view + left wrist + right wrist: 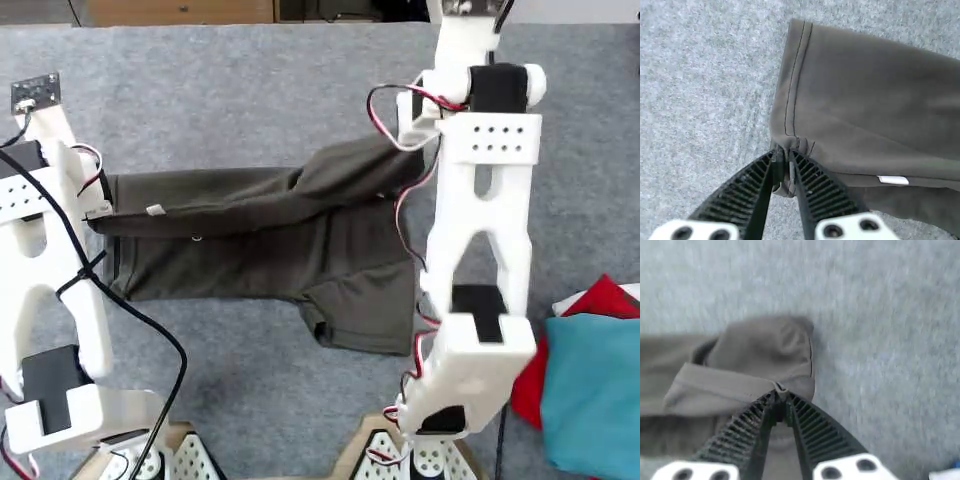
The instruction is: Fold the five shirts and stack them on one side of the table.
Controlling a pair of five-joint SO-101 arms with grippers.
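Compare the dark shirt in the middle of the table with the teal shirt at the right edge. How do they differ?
The dark shirt lies half folded mid-table; the teal shirt lies at the edge. The left hand and the right hand each pinch the dark shirt; nothing grips the teal shirt. The dark shirt rests on the grey table, the teal shirt on a red cloth. Both are plain-coloured.

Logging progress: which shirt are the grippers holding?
The dark olive shirt, spread mid-table: the left gripper and right gripper each pinch an edge. The teal shirt and red shirt lie together, ungripped.
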